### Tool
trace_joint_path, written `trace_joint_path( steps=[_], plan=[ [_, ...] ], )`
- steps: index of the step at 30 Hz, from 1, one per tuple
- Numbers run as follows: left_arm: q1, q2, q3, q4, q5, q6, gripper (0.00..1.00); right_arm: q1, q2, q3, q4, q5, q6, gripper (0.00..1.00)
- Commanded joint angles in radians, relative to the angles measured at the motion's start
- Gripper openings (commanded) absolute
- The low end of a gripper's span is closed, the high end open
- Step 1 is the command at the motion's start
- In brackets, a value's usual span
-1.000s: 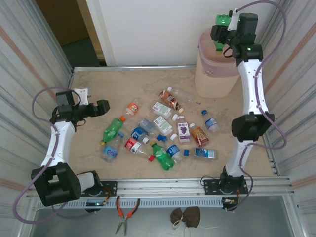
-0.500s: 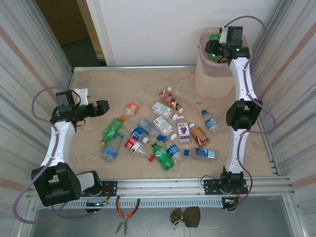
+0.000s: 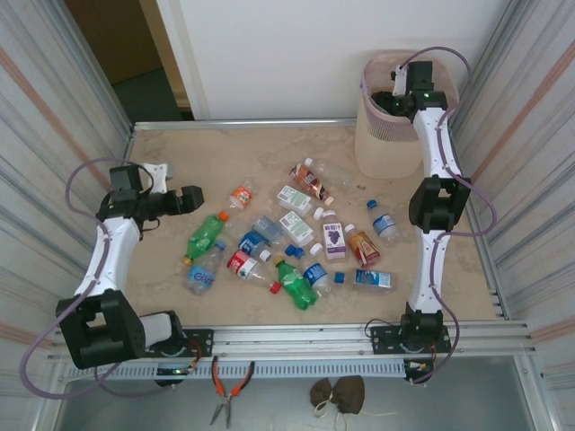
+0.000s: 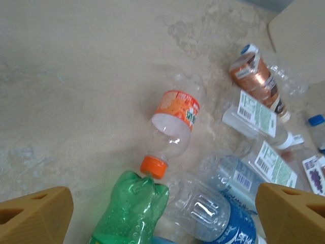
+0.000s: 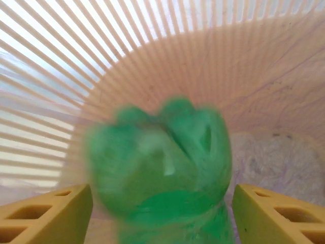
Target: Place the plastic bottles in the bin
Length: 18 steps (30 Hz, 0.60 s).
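Note:
Several plastic bottles (image 3: 296, 235) lie scattered across the middle of the table. My left gripper (image 3: 189, 199) hovers open at the pile's left edge. Between its fingers, in the left wrist view, lies the base of a green bottle (image 4: 129, 208), whose end touches the orange cap of a clear orange-labelled bottle (image 4: 174, 124). A blue-labelled bottle (image 4: 223, 221) lies next to them. My right gripper (image 3: 395, 101) is down inside the beige bin (image 3: 382, 148). Its fingers stand apart from a blurred green bottle (image 5: 162, 173), with gaps on both sides, over the bin's ribbed wall (image 5: 244, 76).
A brown-labelled bottle (image 4: 256, 79) and white-green labelled ones (image 4: 259, 114) lie toward the bin. Blue caps (image 3: 372, 204) top some of the bottles. Corrugated walls close both sides. Pliers (image 3: 229, 388) and a brown pouch (image 3: 339, 393) lie below the front rail.
The right arm has dropped from above the bin into it with the green bottle, and its jaws have widened off the bottle. The left arm has barely shifted.

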Motion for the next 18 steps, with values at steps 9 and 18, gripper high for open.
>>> trace_joint_path(
  steps=[9, 18],
  plan=[
    [-0.084, 0.073, 0.071, -0.13, -0.127, 0.076, 0.92, -0.001, -0.071, 0.037, -0.024, -0.011, -0.011, 0.78],
    [-0.184, 0.091, 0.109, -0.249, -0.343, 0.183, 0.89, -0.007, -0.176, 0.037, -0.043, -0.003, -0.01, 0.78]
  ],
)
